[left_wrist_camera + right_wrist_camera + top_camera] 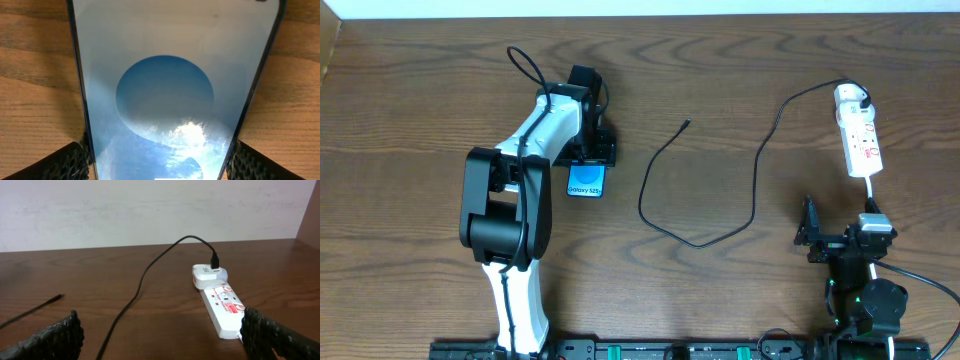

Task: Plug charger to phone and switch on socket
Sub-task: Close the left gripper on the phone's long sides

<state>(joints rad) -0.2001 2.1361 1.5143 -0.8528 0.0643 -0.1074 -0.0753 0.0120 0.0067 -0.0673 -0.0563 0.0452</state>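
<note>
Nearest the base, the right gripper is held well above the wooden table, jaws wide apart and holding nothing. It faces the power strip.

Further out lies the charger cable, loose and black, looping across the middle of the table. It looks limp and very light, so I'd judge it will flop if taken mid-length. The best hold is just behind the connector tip, which lies free and well apart from the phone.

The phone lies flat, screen up, under the left gripper. The jaws straddle it, with a ribbed pad right at each long edge. Whether they're squeezing yet, I can't tell. It's a stiff slab with glossy glass and a slim frame, so it's likely slippery. Gripping across those edges is right, firm but not hard.

Farthest back, the cable's other end is already in the white adapter on the strip. The strip looks light, so a push on its switch may slide it.
</note>
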